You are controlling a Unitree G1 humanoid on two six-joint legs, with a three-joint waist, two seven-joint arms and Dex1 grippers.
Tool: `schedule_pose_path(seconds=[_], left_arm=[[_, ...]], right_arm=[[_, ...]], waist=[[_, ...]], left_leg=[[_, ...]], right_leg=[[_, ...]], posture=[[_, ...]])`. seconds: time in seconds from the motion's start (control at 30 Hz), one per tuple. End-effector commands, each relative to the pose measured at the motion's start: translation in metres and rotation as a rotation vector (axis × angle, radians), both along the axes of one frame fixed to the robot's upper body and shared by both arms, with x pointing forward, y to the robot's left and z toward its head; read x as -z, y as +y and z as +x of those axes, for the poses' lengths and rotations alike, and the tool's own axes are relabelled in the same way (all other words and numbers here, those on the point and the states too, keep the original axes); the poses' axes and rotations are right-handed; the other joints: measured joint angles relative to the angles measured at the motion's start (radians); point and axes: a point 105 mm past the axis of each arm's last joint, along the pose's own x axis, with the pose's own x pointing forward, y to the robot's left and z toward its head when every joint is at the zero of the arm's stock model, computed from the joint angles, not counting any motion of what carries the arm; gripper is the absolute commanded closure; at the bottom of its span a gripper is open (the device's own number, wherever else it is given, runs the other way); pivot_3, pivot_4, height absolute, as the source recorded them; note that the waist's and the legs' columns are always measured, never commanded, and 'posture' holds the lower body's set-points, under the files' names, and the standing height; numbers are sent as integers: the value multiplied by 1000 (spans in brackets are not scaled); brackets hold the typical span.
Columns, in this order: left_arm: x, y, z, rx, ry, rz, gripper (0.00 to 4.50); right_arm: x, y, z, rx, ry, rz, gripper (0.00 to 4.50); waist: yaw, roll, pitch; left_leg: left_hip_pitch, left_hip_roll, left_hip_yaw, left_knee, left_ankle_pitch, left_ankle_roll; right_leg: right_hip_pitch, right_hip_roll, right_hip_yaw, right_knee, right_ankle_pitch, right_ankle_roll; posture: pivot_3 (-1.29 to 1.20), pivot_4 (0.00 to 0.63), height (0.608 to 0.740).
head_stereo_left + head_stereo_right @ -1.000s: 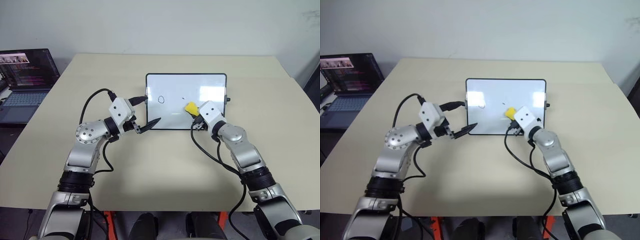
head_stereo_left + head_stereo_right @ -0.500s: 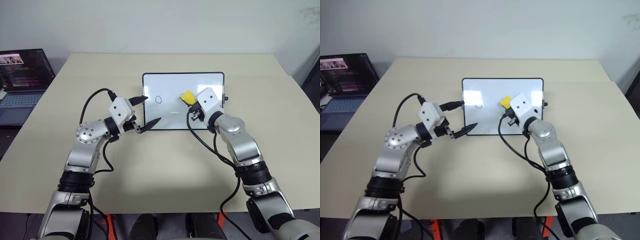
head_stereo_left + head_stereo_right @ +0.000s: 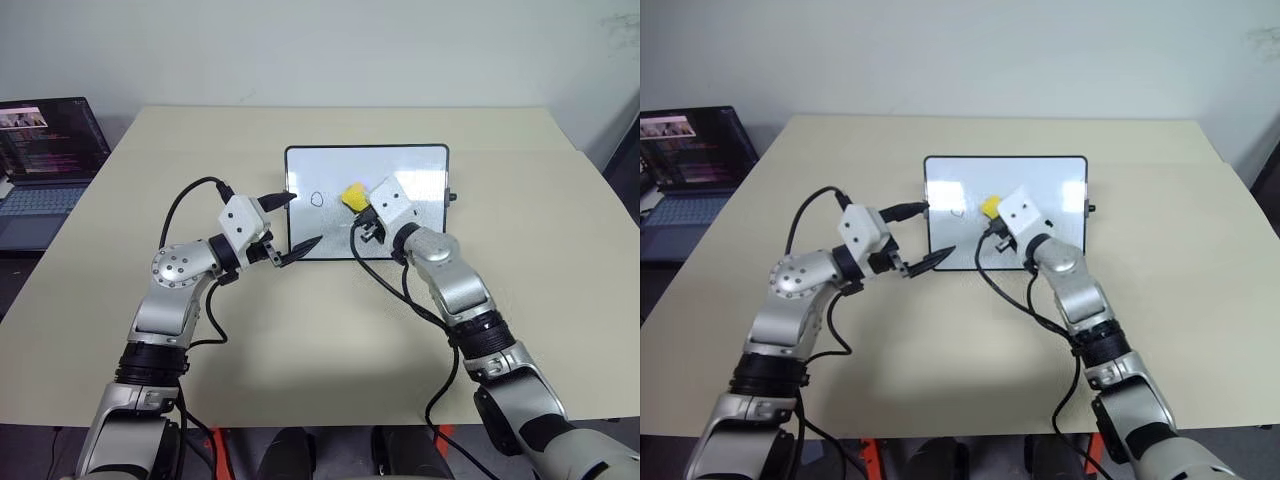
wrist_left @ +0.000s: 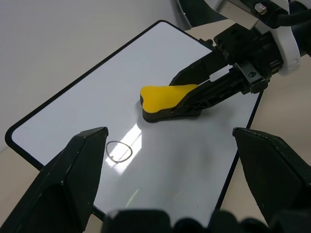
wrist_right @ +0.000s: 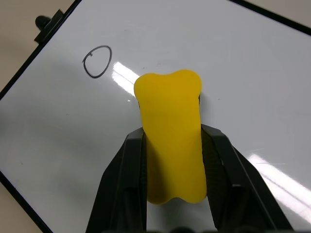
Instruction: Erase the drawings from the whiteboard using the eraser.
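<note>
The right gripper (image 5: 170, 170), clamping the eraser (image 5: 171, 136), is sliding left toward the oval (image 5: 97, 61) to wipe it; the left gripper (image 3: 295, 222) is gaping, idle.

The right gripper (image 3: 362, 205) is covering part of the whiteboard (image 3: 320, 170) toward its 3 o'clock side, so any marks beneath it are going unseen. The eraser (image 5: 171, 136) is hiding its dark underside and the board under it. At 9 o'clock, the laptop (image 3: 40, 150) is being cut off by the picture's edge, its screen text reading too small to tell.
</note>
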Motion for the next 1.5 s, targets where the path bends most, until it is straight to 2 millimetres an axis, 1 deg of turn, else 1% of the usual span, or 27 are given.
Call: schedule_pose_path(seconds=[0.03, 0.17, 0.43, 0.6, 0.77, 0.9, 1.13, 1.27, 1.4, 1.5], left_arm=[[-12, -2, -5, 11, -52, -3, 0], [-12, -3, -7, 12, -51, -5, 0], [-13, -5, -6, 17, -51, -6, 0], [-13, -5, -6, 19, -50, -7, 0], [-13, -4, -5, 15, -49, -5, 0], [-13, -3, -5, 12, -47, -4, 0], [-12, -1, -3, 7, -46, 2, 0], [-7, 8, -3, -34, -39, 4, 0], [3, 28, -6, -115, -14, -1, 0], [10, 32, -7, -140, -7, 2, 0]], right_arm=[[8, -9, 2, 14, 4, -35, 3272], [20, -25, 1, 50, 40, -38, 3272], [32, -57, -6, 133, 87, -41, 3272], [39, -69, -12, 162, 110, -47, 3272], [40, -77, -18, 175, 116, -53, 3272], [35, -78, -21, 174, 112, -43, 3272], [21, -67, -23, 145, 83, -8, 3272], [13, -61, -24, 130, 65, 9, 3272], [7, -57, -23, 126, 51, 27, 3272], [4, -53, -22, 120, 47, 34, 3272]], waist=[[0, 0, 0], [0, 0, 0], [6, 0, 0], [6, -1, 0], [6, -1, 0], [6, -1, 0], [5, -1, 0], [4, -1, 0], [-1, 0, 0], [1, 0, 0]], left_leg=[[0, 0, 0, 0, 0, 0], [1, 0, 0, 0, 0, 0], [2, 0, -2, 2, 0, 0], [2, 0, -2, 2, 0, 0], [2, 0, -2, 3, 0, 0], [2, 0, -2, 3, 0, 0], [2, 0, -2, 2, 0, 0], [2, 0, -2, 2, 0, 0], [2, 0, -2, 1, 0, 0], [2, 0, -2, 1, 0, 0]], right_leg=[[0, 0, 0, 0, 0, 0], [1, 0, 0, 0, 0, 0], [4, 0, -1, 1, 0, 0], [4, 0, -1, 1, 0, 0], [4, 0, -1, 1, 0, 0], [4, 0, -1, 1, 0, 0], [4, 0, -1, 1, 0, 0], [4, 0, -1, 0, 0, 0], [3, 0, -1, 0, 0, 0], [3, 0, -1, 0, 0, 0]], posture=[[0, 150, 740], [0, 150, 740], [0, 150, 740], [0, 150, 740], [0, 150, 740], [0, 150, 740], [0, 150, 740], [0, 150, 740], [0, 150, 740], [0, 150, 740]])
